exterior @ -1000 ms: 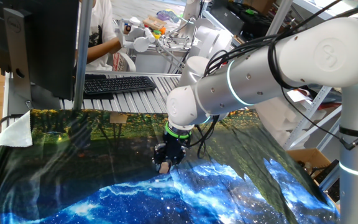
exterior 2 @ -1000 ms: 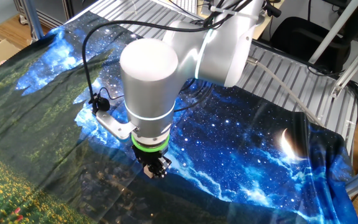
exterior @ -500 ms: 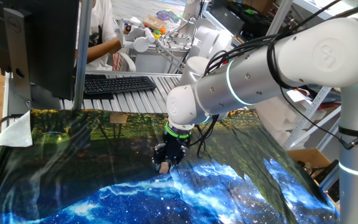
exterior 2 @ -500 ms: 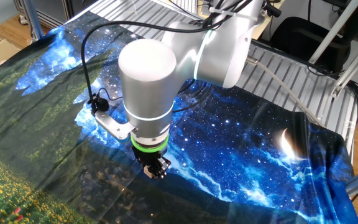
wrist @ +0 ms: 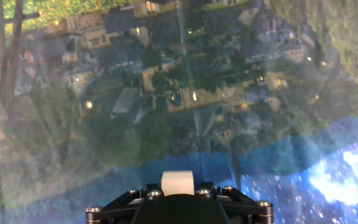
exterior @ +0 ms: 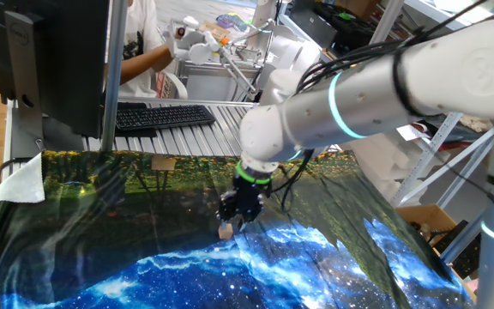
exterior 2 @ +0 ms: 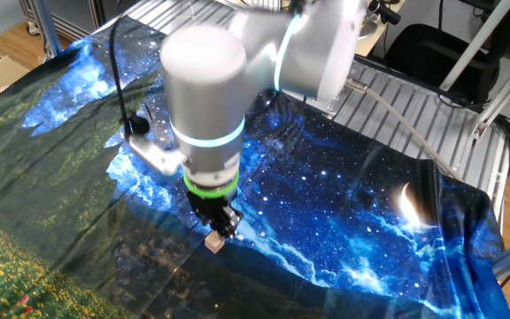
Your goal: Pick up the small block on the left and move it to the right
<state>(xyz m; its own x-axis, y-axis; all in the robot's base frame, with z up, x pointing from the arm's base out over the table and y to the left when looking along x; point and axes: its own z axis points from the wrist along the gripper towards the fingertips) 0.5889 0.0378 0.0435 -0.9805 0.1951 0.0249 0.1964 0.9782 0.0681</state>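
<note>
Hanging above the cloth near the table's middle, the gripper is partly open, not holding the block, which rests on the cloth.

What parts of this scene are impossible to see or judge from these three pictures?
- Hand view: the gripper body hides the lower part of the small block, and the frame edge cuts off the jaws.
- One fixed view: the small block is too tiny to tell if the jaws touch it.
- The other fixed view: the arm hides the cloth behind it.
</note>
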